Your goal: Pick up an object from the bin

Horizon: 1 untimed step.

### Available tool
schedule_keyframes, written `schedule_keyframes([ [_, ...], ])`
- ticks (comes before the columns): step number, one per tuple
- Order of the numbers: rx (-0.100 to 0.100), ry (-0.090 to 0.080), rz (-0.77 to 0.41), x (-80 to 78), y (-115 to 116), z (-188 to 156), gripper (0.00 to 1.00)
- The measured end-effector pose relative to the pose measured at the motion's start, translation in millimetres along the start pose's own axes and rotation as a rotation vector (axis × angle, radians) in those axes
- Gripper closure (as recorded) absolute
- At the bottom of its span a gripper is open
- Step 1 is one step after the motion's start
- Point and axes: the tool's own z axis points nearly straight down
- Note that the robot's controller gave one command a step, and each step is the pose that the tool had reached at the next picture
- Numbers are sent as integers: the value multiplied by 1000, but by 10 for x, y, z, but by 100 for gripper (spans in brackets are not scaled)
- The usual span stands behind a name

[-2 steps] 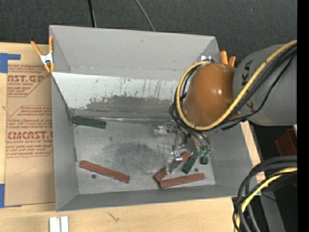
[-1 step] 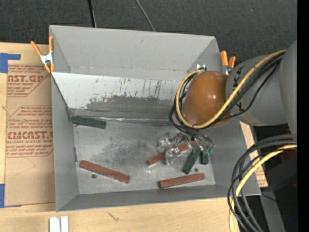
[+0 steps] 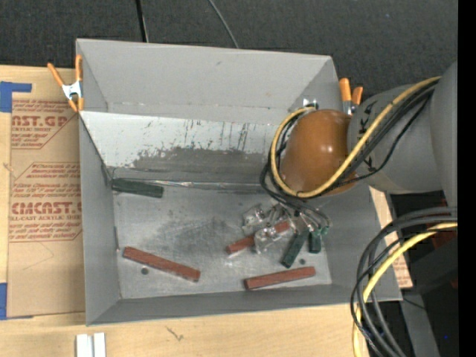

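Note:
My gripper [image 3: 260,227] is low over the bin floor right of the middle, under the orange dome of the wrist. A short red-brown stick [image 3: 239,246] lies slanted directly beneath it, its left end poking out to the lower left. Just right of the gripper lie two dark green pieces: one slanted bar [image 3: 291,252] and a smaller one [image 3: 316,239]. A red-brown bar [image 3: 280,278] lies flat on the floor below them, near the front wall.
A longer red-brown bar [image 3: 161,264] lies at the front left of the floor. A dark green bar [image 3: 137,189] rests at the foot of the back slope on the left. The arm and its cables cover the bin's right side.

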Motion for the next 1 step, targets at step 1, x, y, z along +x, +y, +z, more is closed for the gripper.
schedule_keyframes([
  [1, 3, -11, -2, -119, 54, -1729, 100],
])
